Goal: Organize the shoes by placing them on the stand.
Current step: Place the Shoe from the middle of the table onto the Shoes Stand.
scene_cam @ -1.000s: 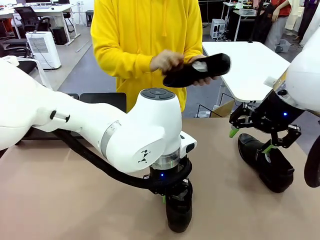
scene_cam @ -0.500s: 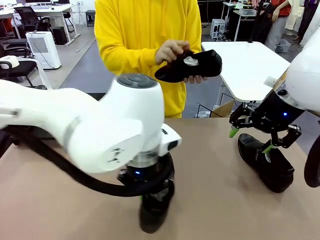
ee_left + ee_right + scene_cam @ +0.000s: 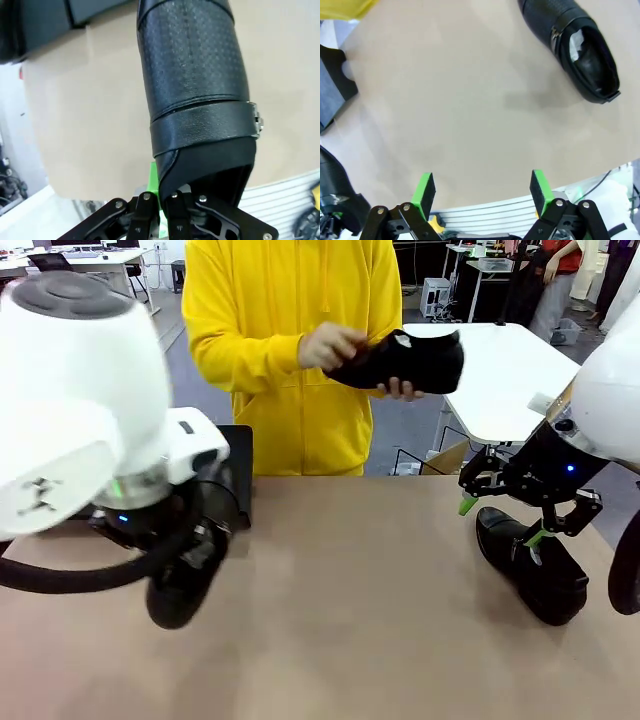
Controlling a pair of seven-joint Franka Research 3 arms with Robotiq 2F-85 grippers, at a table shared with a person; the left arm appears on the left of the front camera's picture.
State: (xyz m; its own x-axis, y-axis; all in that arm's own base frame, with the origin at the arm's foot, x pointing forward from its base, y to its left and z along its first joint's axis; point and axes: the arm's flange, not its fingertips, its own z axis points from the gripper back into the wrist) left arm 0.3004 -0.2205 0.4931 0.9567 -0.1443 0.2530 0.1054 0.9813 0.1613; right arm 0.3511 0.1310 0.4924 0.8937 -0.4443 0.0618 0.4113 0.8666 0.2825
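My left gripper (image 3: 192,540) is shut on the heel end of a black shoe (image 3: 178,588) and holds it off the table, just in front of the black stand (image 3: 238,465). In the left wrist view this buckled shoe (image 3: 192,75) points up from my gripper (image 3: 167,200), with the stand (image 3: 45,22) at the top left. My right gripper (image 3: 500,522) hovers open high above the table, well short of a second shoe (image 3: 532,568) lying at the table's right. That paper-stuffed shoe (image 3: 575,40) lies beyond my open right gripper (image 3: 482,192). The person holds a third shoe (image 3: 410,360) in both hands.
The person in a yellow hoodie (image 3: 290,350) stands at the far edge, hands above the table. My bulky white left arm (image 3: 80,410) hides the table's left part. A white table (image 3: 500,370) stands behind on the right. Bare tan tabletop (image 3: 370,600) spreads across the middle.
My left arm has swung left with its shoe, from the front middle to just before the stand. The person has turned the shoe in their hands. My right arm has stayed put.
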